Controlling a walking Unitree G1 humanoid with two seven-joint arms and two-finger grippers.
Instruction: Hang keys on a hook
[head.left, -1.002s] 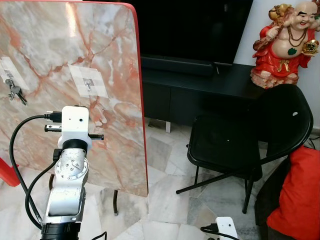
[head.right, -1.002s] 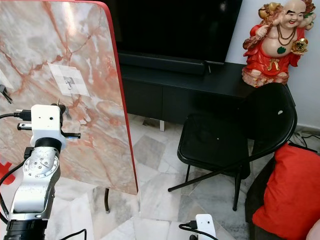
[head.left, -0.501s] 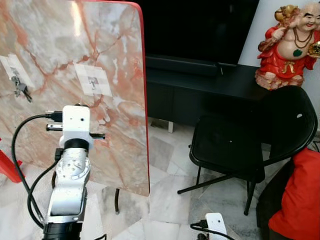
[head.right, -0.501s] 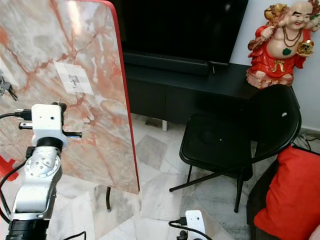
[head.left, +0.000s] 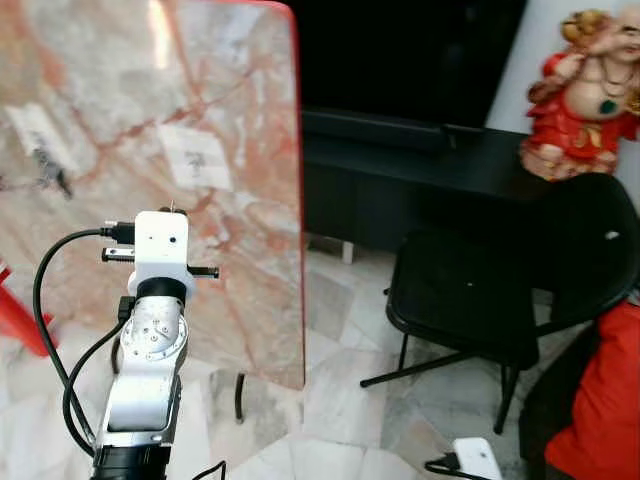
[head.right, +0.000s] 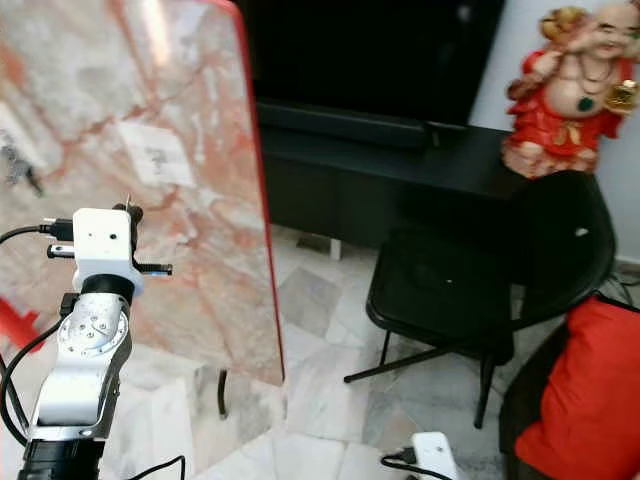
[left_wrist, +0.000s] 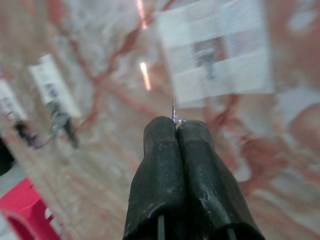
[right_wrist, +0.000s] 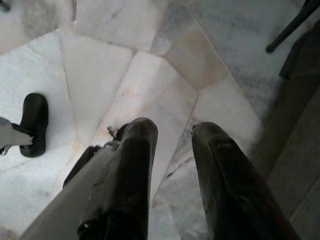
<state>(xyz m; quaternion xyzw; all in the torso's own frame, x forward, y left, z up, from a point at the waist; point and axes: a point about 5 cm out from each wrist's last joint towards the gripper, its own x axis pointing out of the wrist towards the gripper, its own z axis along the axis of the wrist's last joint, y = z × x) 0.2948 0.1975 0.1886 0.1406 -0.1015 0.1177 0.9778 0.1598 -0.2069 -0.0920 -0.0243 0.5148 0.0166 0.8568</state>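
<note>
Between the left gripper's pressed fingers, a barely visible key

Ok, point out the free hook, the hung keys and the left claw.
free hook (left_wrist: 207, 56), left wrist view, its metal middle.
hung keys (head.left: 47, 170), left eye view, the dark bunch.
left claw (left_wrist: 177, 125), left wrist view, between fingertips.

One marble board, three white hook patches, one black chair, one statue.
</note>
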